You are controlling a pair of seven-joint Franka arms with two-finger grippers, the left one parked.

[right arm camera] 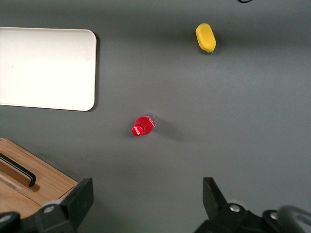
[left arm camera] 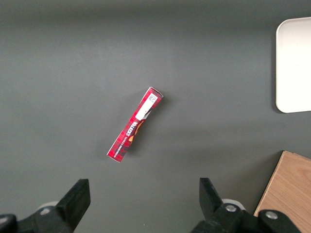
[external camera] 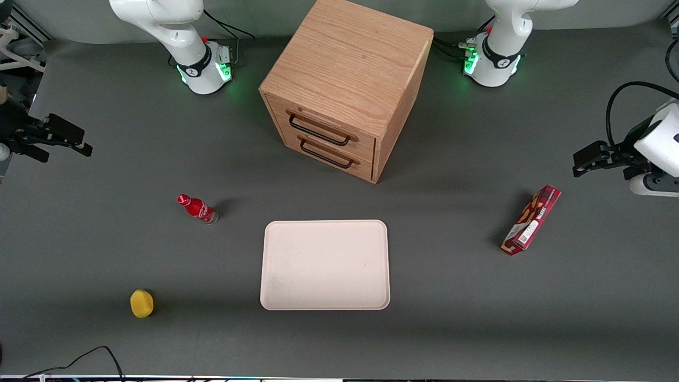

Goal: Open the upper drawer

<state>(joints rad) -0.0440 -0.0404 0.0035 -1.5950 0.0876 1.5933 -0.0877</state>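
A robotics lab: two white robot arm bases (external camera: 204,66) glowing green are bolted to a grey matte table (external camera: 451,318). Black cables (external camera: 79,361) trail at the table's six o'clock edge, and props lie scattered for testing.

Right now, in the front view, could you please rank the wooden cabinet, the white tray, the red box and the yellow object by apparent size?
1. Wooden cabinet, though it stands taller, nearer the camera.
2. White tray.
3. Red box.
4. Yellow object.
The gripper hangs open at the working arm's end of the table.
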